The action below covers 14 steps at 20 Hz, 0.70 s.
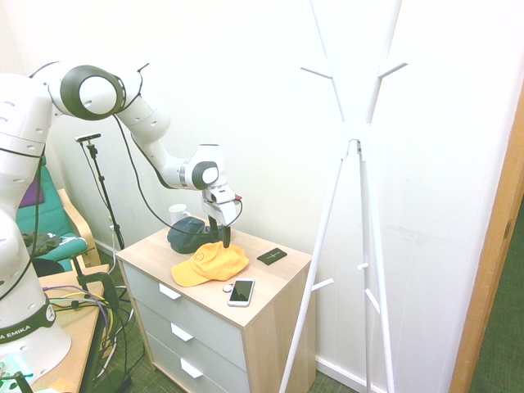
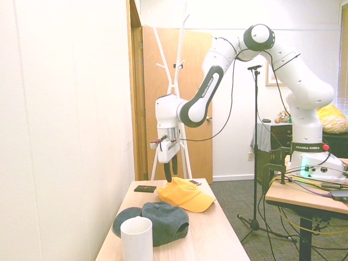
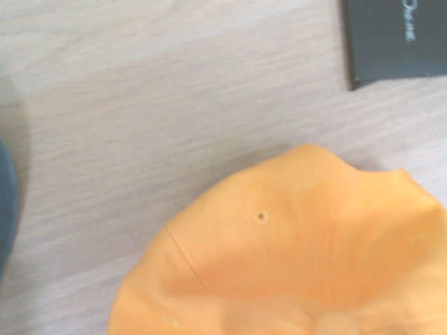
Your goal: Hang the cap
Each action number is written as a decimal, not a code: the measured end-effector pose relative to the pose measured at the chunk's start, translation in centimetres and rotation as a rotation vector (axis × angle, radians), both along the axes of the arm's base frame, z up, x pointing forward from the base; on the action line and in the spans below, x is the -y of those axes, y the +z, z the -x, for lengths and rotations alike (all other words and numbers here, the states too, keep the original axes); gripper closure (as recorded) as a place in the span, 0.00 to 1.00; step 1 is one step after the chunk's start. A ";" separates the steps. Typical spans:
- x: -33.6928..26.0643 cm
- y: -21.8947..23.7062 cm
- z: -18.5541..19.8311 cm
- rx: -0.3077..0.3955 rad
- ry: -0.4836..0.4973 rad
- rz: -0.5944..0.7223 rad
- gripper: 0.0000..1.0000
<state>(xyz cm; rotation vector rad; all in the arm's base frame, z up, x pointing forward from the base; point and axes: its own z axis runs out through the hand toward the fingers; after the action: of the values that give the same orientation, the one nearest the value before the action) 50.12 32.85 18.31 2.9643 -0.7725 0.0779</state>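
White walls backed a wooden drawer bench (image 1: 270,282). Pointing down, the robot's jaws (image 1: 223,238) stood released just above the orange-yellow fabric cap (image 1: 210,264), which lay on the bench between a dark navy cap (image 1: 187,233) and a white-edged phone (image 1: 241,291).

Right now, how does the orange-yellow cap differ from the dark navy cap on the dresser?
The orange-yellow cap is bright, while the dark navy cap is muted. The orange-yellow cap lies toward the coat rack, near the smartphone; the navy cap lies beside the white mug. The open gripper hangs over the orange-yellow cap's back edge, not over the navy one. Both are fabric baseball caps resting on the dresser top.
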 end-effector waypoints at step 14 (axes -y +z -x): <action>0.6 -0.8 -0.9 0.003 -0.011 0.013 1.00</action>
<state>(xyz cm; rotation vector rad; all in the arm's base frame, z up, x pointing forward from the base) 51.05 32.24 17.51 2.9479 -0.7851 0.0871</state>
